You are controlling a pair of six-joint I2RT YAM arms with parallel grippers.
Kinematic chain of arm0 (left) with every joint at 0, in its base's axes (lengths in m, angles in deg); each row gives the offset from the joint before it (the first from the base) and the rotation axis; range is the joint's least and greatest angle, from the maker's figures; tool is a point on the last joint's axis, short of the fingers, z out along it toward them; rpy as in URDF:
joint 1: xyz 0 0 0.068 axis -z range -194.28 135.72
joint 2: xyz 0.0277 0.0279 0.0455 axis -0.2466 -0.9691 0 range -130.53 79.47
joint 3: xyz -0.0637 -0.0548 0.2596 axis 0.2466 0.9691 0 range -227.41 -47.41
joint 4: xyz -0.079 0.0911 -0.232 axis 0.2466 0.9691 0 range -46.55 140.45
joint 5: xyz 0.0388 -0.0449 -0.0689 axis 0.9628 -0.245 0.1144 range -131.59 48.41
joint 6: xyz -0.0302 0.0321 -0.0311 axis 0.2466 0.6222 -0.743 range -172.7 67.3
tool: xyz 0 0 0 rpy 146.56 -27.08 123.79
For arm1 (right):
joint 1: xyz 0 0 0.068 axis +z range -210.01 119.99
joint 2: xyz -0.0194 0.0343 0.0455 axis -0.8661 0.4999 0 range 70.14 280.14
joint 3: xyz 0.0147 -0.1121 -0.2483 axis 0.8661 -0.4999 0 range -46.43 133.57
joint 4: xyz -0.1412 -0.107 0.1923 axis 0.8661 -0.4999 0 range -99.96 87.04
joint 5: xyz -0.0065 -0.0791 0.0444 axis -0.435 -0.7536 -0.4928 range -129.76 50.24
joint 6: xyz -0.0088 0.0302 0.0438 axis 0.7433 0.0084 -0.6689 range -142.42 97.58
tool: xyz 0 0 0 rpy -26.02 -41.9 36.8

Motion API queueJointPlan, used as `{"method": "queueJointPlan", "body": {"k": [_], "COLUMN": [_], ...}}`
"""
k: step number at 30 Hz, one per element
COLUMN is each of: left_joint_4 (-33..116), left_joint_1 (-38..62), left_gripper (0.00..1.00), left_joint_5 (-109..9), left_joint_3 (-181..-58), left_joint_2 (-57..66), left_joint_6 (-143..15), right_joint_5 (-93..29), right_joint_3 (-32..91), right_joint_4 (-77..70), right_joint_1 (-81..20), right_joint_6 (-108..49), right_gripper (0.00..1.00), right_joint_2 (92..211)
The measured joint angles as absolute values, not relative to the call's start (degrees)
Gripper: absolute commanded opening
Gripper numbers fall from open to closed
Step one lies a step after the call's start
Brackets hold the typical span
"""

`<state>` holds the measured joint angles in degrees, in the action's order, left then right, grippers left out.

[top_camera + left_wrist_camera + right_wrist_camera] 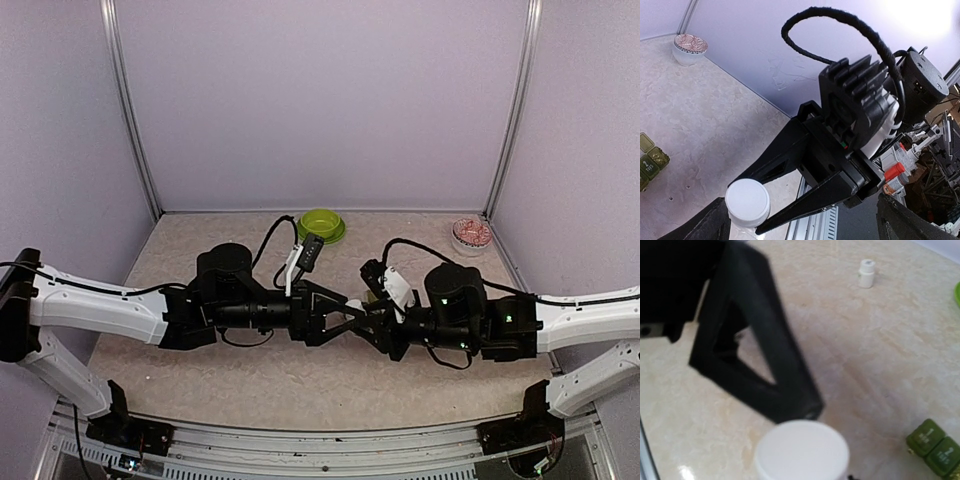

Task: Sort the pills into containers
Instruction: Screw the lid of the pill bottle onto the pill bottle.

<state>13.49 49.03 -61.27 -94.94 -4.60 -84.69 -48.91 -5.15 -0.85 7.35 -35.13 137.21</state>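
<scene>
- So, most of the tan table (250,370) is taken up by the two arms, which are met nose to nose in the middle.
- The left gripper (345,312) is spread wide. Its fingers (715,222) are set either side of the other arm's load, and no contact can be seen.
- The right gripper (748,206) is clamped on a small white-capped bottle (801,450).
- A lime green bowl (321,224) and a patterned bowl (690,46) are parked at the far edge, well apart from the action.
- The dark green pill box (935,450) is lying on the table near the grippers, and its lids look shut.
- A second little bottle (866,273) is stood by itself further off.
- Pills can't be made out. They're probably inside the bottle, but that's only guessed.
- Uncapping is judged to be the step in hand. Next, the cap needs to be pinched squarely by the left jaws and twisted off while the bottle is held steady.
</scene>
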Motion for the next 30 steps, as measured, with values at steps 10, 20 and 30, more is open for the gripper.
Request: {"method": "queueJointPlan", "body": {"k": [10,20,30], "left_joint_4": [13.04,12.8,12.21], "left_joint_1": [49.03,49.05,49.43], "left_gripper": [0.99,0.97,0.94], "left_joint_5": [-61.16,-61.91,-61.82], "left_joint_3": [-95.03,-95.66,-95.7], "left_joint_2": [-5.93,-6.96,-6.9], "left_joint_6": [-84.89,-85.06,-84.82], "right_joint_5": [-46.5,-45.43,-44.28], "right_joint_3": [-5.15,-5.15,-5.15], "right_joint_4": [-0.63,-0.46,0.11], "right_joint_1": [7.37,7.48,7.87], "right_joint_6": [-34.89,-34.24,-33.93], "right_gripper": [0.23,0.23,0.23], "right_joint_2": [138.34,138.6,138.36]}}
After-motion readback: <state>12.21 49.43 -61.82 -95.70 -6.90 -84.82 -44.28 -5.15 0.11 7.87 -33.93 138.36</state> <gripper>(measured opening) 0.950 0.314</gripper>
